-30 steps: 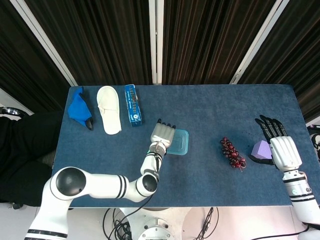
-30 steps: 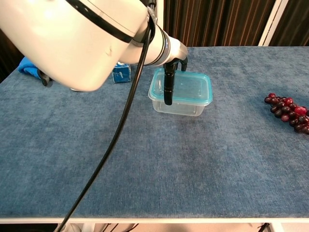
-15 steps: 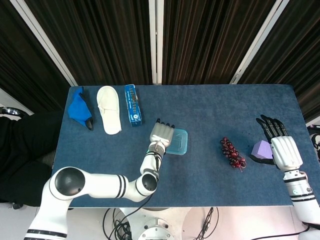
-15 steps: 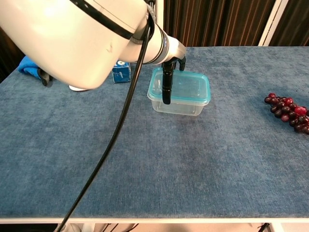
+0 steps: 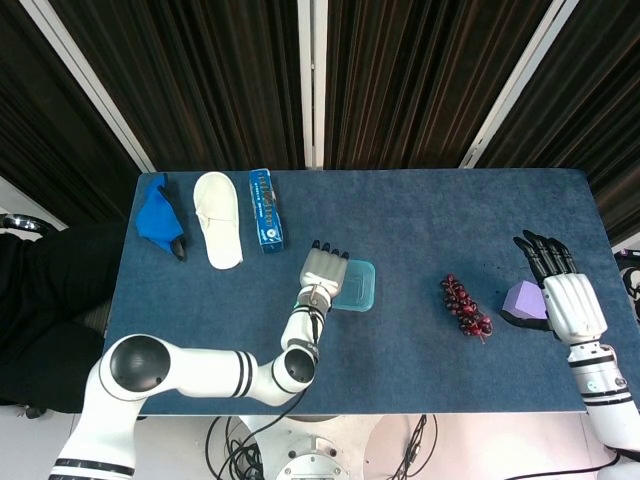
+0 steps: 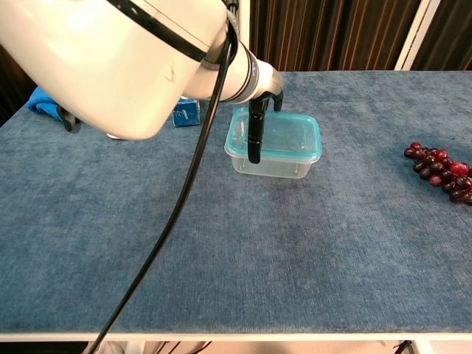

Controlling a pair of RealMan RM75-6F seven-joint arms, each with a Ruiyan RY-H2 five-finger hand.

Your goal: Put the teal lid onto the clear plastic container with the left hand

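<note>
The teal lid [image 6: 289, 136] sits on top of the clear plastic container [image 6: 279, 165] near the table's middle. My left hand [image 5: 323, 270] lies over the lid's left part [image 5: 358, 284]. In the chest view one black finger [image 6: 255, 137] runs down across the lid to its front rim, and another curls at the far rim. The palm is hidden behind my big white arm [image 6: 118, 59]. My right hand [image 5: 564, 298] rests open at the far right, holding nothing.
A bunch of dark red grapes [image 5: 465, 305] lies right of the container, and a purple block [image 5: 521, 298] sits beside my right hand. A blue box [image 5: 265, 208], a white slipper [image 5: 218, 217] and a blue cloth [image 5: 157, 214] line the back left.
The container with the lid and my left hand has shifted slightly to the left. My right hand has barely moved.
</note>
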